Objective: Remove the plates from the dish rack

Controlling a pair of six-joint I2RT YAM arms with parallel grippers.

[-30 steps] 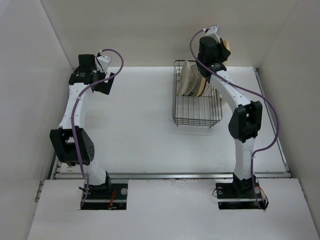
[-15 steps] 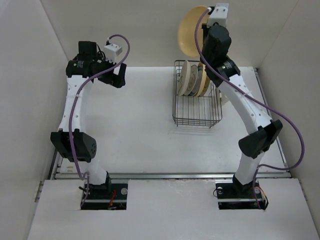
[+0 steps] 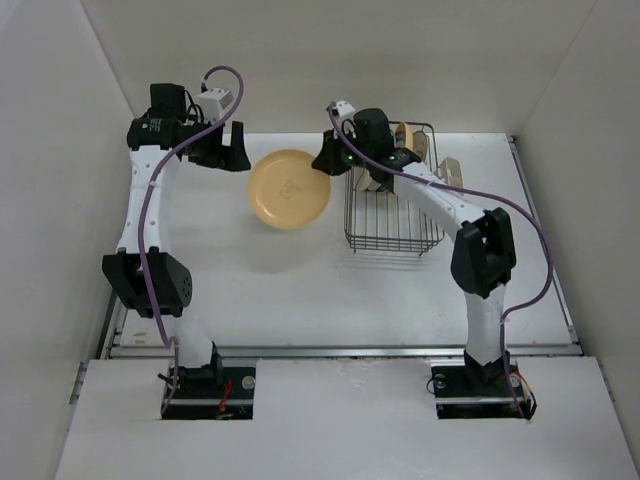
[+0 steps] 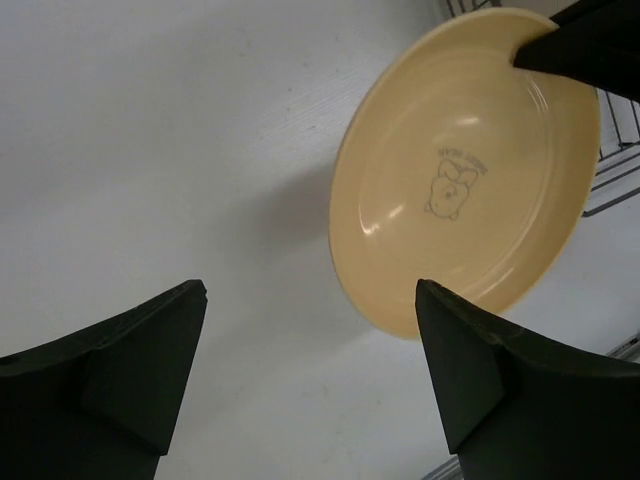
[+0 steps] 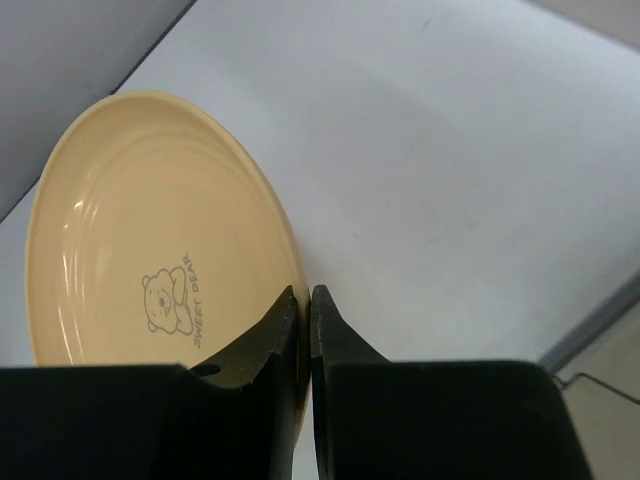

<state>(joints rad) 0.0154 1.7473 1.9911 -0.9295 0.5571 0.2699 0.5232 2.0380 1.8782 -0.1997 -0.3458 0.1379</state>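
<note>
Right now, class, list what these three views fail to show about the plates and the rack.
- How many plates the dish rack holds: in the top view, the right arm covers them.
- Whether the yellow plate touches the table: no view settles its height.
- Plate rim at the grip: in the right wrist view, the right gripper hides it.

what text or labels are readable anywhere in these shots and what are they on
"SWEET DEAR", beside a small bear drawing on the yellow-orange round plate, right wrist view; the D is uncertain.
The same print in the left wrist view: too small to read.
Nothing else readable.
</note>
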